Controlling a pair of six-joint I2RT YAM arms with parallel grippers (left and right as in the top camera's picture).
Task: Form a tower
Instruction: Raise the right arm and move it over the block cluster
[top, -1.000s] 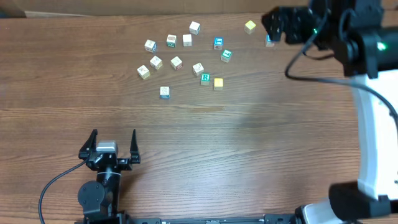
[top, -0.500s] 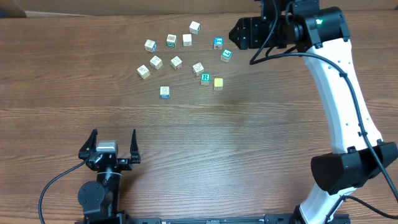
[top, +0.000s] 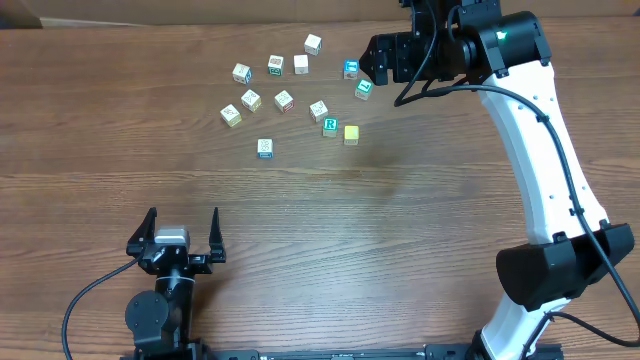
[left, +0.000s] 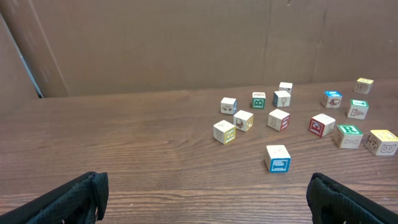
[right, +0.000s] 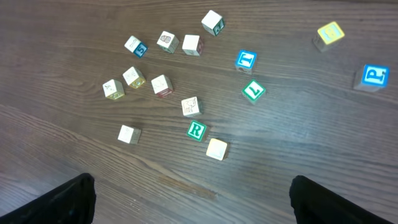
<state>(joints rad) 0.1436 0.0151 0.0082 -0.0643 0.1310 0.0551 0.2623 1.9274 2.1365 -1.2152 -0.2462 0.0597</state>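
No tower yet: alphabet cubes (top: 284, 100) all lie single near the table's (top: 300, 220) far edge, green R cube (top: 330, 124) included. Your right gripper (top: 372, 62) hovers above them, fingers wide, empty. Left gripper (top: 183, 232) is wide, empty, at the near edge. Next: descend squarely over one cube, then close.

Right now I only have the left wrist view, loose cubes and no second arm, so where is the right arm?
Observer: From overhead, the right tool hangs close to the green L cube, on its far side.
Operator: Is it carrying anything?
Observer: No. Its own wrist view shows the fingers wide apart with nothing between them.
Operator: Any cubes past my right edge?
Observer: One, the blue P cube. It lies alone, out beyond the far yellow cube.
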